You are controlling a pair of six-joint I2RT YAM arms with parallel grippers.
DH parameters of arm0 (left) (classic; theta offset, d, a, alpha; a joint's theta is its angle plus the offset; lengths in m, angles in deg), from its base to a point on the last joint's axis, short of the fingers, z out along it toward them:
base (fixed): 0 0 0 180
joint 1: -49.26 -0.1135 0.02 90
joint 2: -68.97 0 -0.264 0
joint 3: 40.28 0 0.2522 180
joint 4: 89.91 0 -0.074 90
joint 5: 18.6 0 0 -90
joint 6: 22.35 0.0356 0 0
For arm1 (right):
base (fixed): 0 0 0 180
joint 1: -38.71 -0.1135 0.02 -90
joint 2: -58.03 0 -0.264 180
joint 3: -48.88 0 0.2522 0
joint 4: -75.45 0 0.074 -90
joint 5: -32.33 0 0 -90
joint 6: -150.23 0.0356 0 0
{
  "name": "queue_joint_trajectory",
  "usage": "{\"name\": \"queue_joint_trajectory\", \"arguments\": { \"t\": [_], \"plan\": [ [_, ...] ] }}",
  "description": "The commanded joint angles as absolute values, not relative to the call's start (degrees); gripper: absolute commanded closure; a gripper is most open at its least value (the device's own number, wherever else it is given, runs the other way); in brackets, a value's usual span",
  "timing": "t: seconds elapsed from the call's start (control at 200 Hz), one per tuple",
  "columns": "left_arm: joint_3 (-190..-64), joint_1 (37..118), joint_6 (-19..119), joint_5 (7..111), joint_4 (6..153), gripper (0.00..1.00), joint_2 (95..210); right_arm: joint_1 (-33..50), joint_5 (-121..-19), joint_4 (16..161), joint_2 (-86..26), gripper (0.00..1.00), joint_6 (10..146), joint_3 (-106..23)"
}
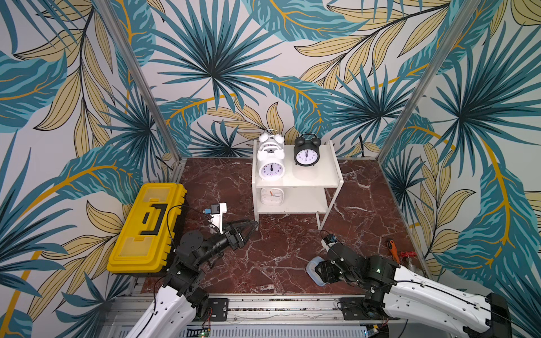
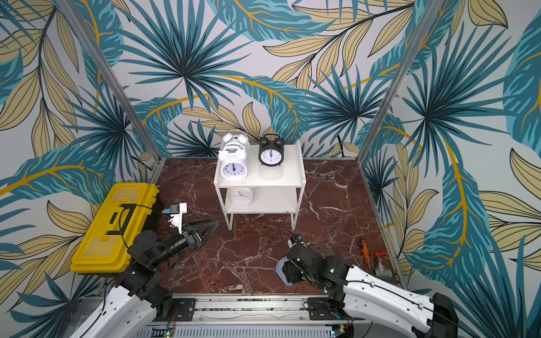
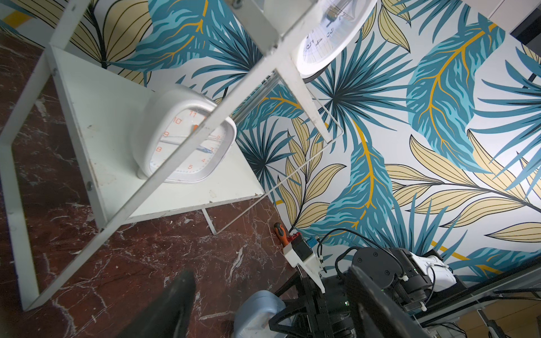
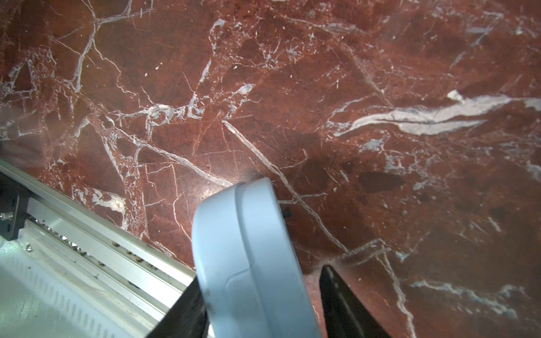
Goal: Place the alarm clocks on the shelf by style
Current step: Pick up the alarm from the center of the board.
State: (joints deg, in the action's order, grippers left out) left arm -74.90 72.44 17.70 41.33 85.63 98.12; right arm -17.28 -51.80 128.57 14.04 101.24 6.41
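SORTING IN PROGRESS: A white 2-tier shelf (image 1: 322,172) stands at the centre of a red marble surface (image 1: 292,251) in both top views, with 4 of the 5 clocks on it. On the top tier, at the left, the front white clock (image 1: 271,169) stands directly before the rear white clock (image 1: 272,140). Both are twin-bell models. The black clock (image 1: 306,153), also twin-bell, stands apart to their right, and all 3 are upright, dials toward the camera. The square white clock (image 1: 271,196) stands at the left of the lower tier.

The blue clock (image 1: 312,267) is off the shelf, on the surface at lower right of centre, and the right gripper (image 1: 319,272) reaches over it. In the right wrist view the clock (image 4: 248,257) sits between the 2 black fingers (image 4: 336,298). A sliver of marble shows between that finger and the case, so the jaws are spread around it, not clamped.

The left gripper (image 1: 252,231) hangs just left of the shelf's front left leg, jaws wide apart and empty.

A yellow toolbox (image 1: 146,228) lies at the left edge. An orange screwdriver (image 1: 392,248) and a red valve (image 1: 408,255) lie at the right.
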Motion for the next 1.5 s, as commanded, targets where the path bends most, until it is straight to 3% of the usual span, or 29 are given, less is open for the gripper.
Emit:
{"name": "queue_joint_trajectory", "arguments": {
  "t": [0.0,0.356,1.082,1.497],
  "plan": [
    [-72.59,72.19,17.63,40.90,86.84,0.17,97.96,-17.57,-52.02,126.90,14.55,0.49,101.46,7.85],
    [-71.97,72.13,18.38,44.16,84.61,0.17,98.45,-17.54,-50.56,124.33,14.88,0.77,101.55,7.99],
    [-72.58,72.19,19.00,44.36,80.95,0.11,98.75,-16.66,-55.83,103.75,14.36,0.82,96.83,2.22],
    [-69.89,72.14,14.28,35.06,91.76,0.09,104.21,-9.99,-73.00,84.22,9.65,0.85,99.42,1.81]
  ]
}}
